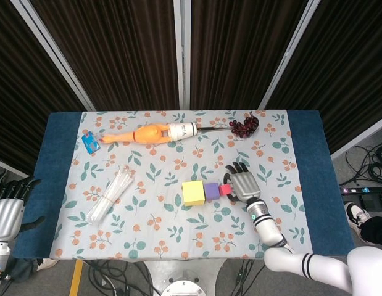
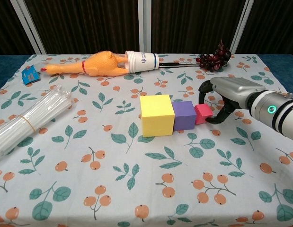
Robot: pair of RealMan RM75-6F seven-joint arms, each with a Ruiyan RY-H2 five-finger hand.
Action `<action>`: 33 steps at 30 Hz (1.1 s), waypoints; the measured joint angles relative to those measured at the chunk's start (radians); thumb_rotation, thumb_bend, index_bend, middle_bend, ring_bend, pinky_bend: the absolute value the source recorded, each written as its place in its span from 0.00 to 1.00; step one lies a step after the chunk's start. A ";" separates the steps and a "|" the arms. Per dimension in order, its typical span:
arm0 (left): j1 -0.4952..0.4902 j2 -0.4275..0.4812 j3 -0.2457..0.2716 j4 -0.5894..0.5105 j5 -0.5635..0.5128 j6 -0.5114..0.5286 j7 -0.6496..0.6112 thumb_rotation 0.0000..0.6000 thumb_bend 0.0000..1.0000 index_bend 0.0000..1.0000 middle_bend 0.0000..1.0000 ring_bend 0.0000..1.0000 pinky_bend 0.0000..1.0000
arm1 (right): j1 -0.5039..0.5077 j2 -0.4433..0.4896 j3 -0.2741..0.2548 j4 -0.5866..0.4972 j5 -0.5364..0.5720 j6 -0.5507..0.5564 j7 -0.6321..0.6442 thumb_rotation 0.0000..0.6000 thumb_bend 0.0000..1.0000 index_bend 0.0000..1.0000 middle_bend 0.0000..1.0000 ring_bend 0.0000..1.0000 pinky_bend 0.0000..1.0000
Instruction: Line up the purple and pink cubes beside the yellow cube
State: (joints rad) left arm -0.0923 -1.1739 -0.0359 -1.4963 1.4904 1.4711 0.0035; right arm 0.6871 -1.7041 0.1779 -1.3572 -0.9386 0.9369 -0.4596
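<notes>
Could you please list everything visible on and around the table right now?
yellow cube: one, yellow, table centre
purple cube: one, purple, touching the yellow cube's right side
pink cube: one, pink, against the purple cube's right side
rubber chicken: one, orange, far edge, feet in the cup
paper cup: one, white, on its side
grapes: one dark bunch, far right
straws: one clear bundle, left
packet: one, blue, far left
tablecloth: one, floral
right hand: around the pink cube
left hand: off the table's left edge
</notes>
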 measured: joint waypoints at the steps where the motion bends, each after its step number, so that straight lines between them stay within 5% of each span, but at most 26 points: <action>1: 0.000 -0.001 0.000 0.002 0.000 0.000 -0.001 1.00 0.02 0.22 0.23 0.17 0.15 | 0.001 -0.001 0.000 -0.001 0.002 0.000 -0.001 1.00 0.25 0.48 0.12 0.00 0.00; 24: 0.000 -0.006 0.001 0.014 0.000 -0.001 -0.013 1.00 0.02 0.22 0.23 0.17 0.15 | 0.013 0.008 -0.011 -0.036 0.022 0.001 -0.014 1.00 0.19 0.35 0.12 0.00 0.00; 33: 0.002 -0.003 0.002 0.008 -0.001 0.002 -0.008 1.00 0.02 0.22 0.23 0.17 0.15 | -0.002 0.098 -0.025 -0.107 -0.005 0.009 -0.003 1.00 0.19 0.32 0.09 0.00 0.00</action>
State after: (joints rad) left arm -0.0899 -1.1770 -0.0341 -1.4881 1.4899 1.4731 -0.0046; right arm 0.6854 -1.6062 0.1527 -1.4642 -0.9439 0.9459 -0.4629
